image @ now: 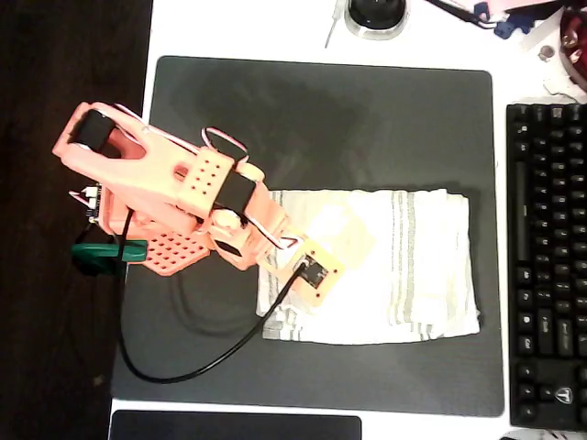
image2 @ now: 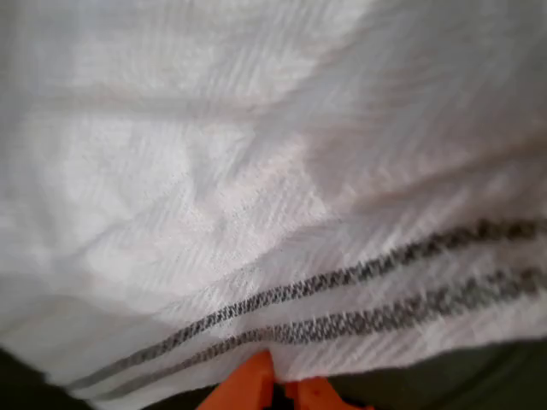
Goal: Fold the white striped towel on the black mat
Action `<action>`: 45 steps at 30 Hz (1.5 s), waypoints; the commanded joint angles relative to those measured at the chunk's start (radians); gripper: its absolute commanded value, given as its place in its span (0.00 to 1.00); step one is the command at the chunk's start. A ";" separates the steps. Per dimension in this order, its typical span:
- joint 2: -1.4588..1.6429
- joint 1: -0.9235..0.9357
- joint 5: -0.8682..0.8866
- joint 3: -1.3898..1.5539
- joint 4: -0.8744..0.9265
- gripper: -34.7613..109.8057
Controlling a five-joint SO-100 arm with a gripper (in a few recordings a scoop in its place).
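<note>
White striped towel [image: 385, 266] lies on the black mat [image: 321, 119], right of centre in the overhead view, bunched into a rough rectangle with grey stripes running across it. Orange arm [image: 165, 197] reaches in from the left; gripper [image: 337, 240] sits over the towel's left part. Wrist view: cloth right up against the lens, two stripe bands low in frame, orange fingertips [image2: 256, 384] close together at the towel's edge. Can't tell whether they're pinching cloth. Black keyboard [image: 548, 266] at right, off the mat.
</note>
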 commanded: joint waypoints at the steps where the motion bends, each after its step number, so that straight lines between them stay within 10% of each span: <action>1: 0.043 0.017 -0.011 -0.077 0.097 0.24; 45: -0.236 0.138 -0.160 0.239 -0.503 0.27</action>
